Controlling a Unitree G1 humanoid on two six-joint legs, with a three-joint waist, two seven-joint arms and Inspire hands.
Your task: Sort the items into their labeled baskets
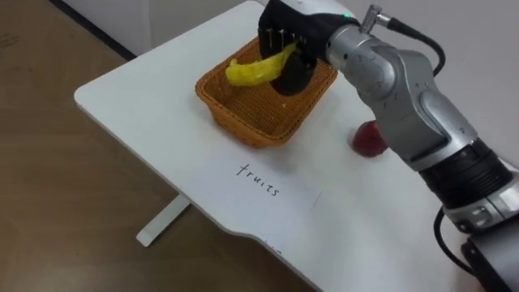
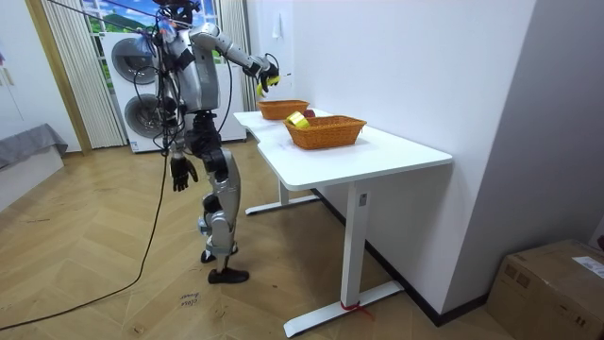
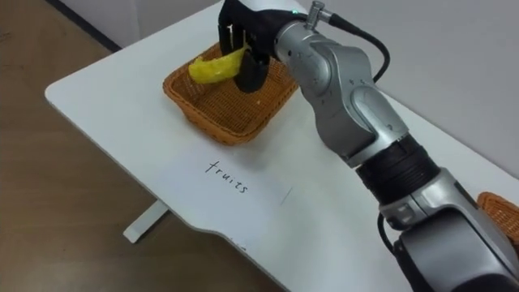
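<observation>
My right hand (image 1: 285,36) hovers over the far side of a wicker basket (image 1: 243,118), its dark fingers curled round a yellow banana (image 1: 253,70). The banana hangs just above the basket's inside, pointing left. Nothing else shows in the basket (image 3: 212,113), as far as I can see past the banana (image 3: 212,67) and the hand (image 3: 246,36). To the right of the basket a red fruit (image 1: 369,139) lies on the white table (image 1: 154,113), half hidden behind my forearm. In the room view my left hand (image 2: 181,171) hangs at my side with relaxed fingers, holding nothing.
A paper label (image 1: 259,180) with handwriting lies on the table in front of the basket. A second wicker basket (image 2: 326,132), holding a yellow item, stands nearer the room camera; its rim (image 3: 499,207) shows at the right edge. The table's left edge drops to wooden floor.
</observation>
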